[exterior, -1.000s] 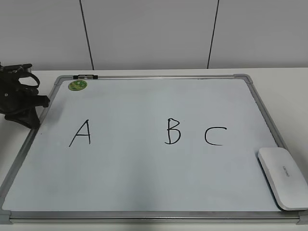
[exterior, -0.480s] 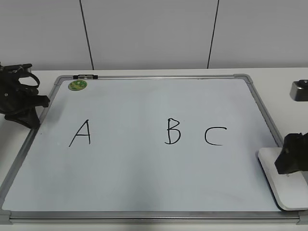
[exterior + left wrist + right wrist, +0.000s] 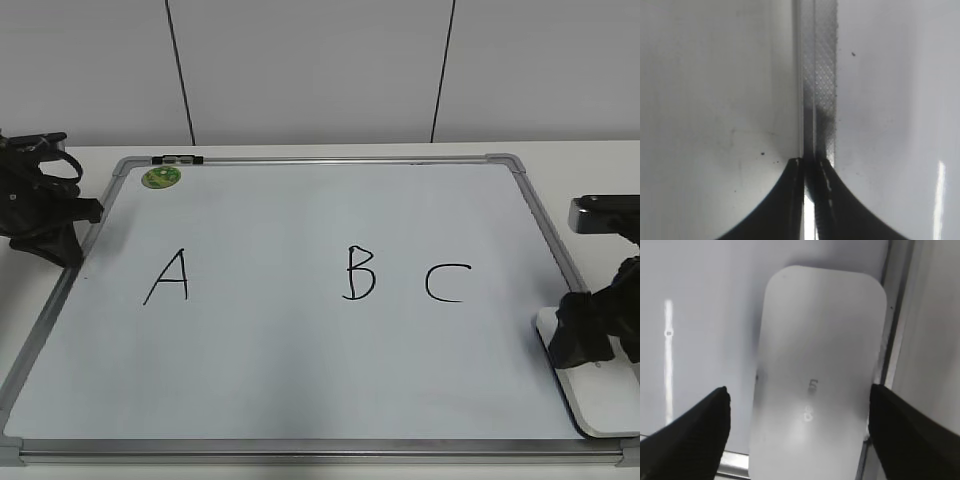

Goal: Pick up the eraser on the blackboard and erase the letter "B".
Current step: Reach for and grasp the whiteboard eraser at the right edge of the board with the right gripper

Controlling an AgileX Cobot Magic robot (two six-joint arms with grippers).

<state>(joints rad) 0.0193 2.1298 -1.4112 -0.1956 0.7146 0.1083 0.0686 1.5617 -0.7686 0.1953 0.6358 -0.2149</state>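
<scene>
The white eraser lies at the blackboard's near right corner; it fills the middle of the right wrist view. My right gripper is open above it, one finger on each side of the eraser, not touching. The blackboard is a white board with a grey frame. The black letter "B" is at its middle, between "A" and "C". My left gripper rests shut at the board's left edge, over the frame.
A small round green magnet sits at the board's far left corner, next to a marker holder on the top frame. The board lies on a white table, with a grey panelled wall behind.
My right arm has come into view from the right and moved in over the eraser. The left arm has not moved.
</scene>
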